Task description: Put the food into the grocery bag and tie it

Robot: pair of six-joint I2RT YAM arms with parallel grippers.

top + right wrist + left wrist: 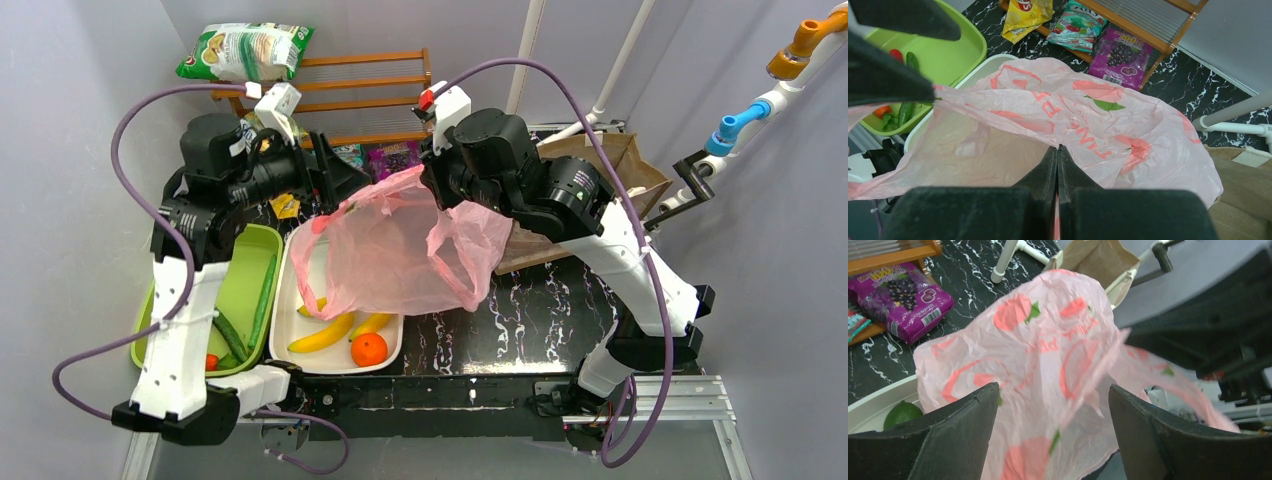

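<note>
The grocery bag (400, 250) hangs above the table between the arms, its film hiding the far end of the white tray (298, 275), where bananas (322, 335) and an orange (369, 349) lie. The right gripper (1057, 165) pinches the film with its fingers pressed together. The left gripper (1053, 392) stands wide with film loose between its fingers, and a brown paper bag (610, 160) stands off to the right, by the right arm.

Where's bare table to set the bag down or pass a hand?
Free: the black tabletop between the white tray and the right arm, in front of the paper bag. The hanging grocery bag overlaps its left part. Crowded: the left side, with green bin and tray side by side, and snack packs by the rack.
</note>
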